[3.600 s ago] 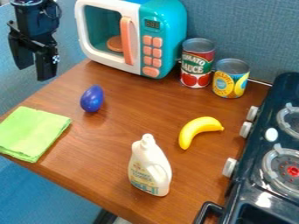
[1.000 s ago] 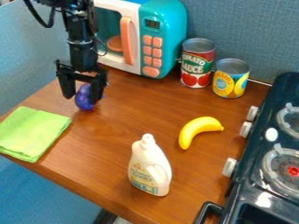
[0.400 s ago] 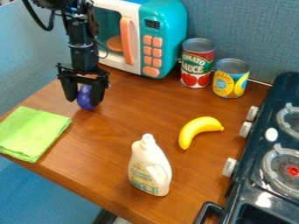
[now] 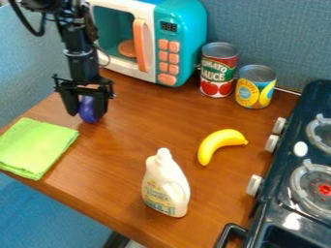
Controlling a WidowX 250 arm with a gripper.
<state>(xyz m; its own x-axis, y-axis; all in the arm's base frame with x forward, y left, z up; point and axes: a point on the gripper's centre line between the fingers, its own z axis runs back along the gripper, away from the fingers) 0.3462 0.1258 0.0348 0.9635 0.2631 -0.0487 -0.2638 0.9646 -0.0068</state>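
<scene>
The black gripper (image 4: 86, 109) is at the left part of the wooden table, pointing down, its fingers shut on a shiny blue-purple egg-shaped object (image 4: 89, 110). One finger stands on each side of the egg, whose upper part is partly hidden by the gripper. Just to the front left lies a folded green cloth (image 4: 36, 147), apart from the egg.
A toy microwave (image 4: 180, 48) stands behind, right of the arm. Beside it are a tomato sauce can (image 4: 218, 70) and a yellow-blue can (image 4: 255, 87). A banana (image 4: 218, 144), a white bottle (image 4: 166, 186) and a dark stove (image 4: 297, 193) are farther right.
The gripper came from the upper left down around the egg, and its fingers closed on it. Most recently, gripper and egg have shifted slightly left together.
</scene>
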